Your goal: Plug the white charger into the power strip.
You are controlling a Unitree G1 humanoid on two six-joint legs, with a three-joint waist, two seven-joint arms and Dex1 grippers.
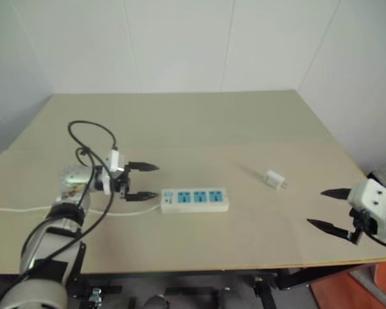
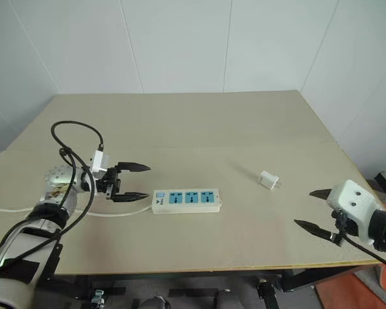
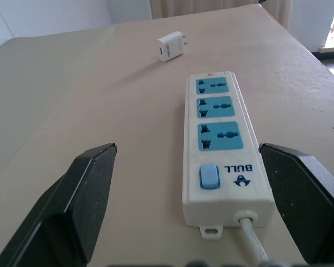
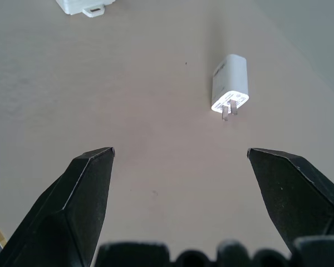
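The white charger [image 1: 274, 179] lay alone on the bench [image 1: 199, 122], between the power strip [image 1: 195, 199] and the right end effector [image 1: 330, 208], whose fingers were spread wide and empty.

In the left wrist view, the left end effector [image 3: 186, 183] gaped wide by the strip's switch end, likely to hold it steady.

In the right wrist view, the charger's prongs [image 4: 229, 109] faced the open fingers, so grabbing it seemed next.

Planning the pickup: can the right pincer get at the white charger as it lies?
Probably yes. The right pincer is open, the white charger lies alone on bare table ahead of it, prongs toward it, nothing between.
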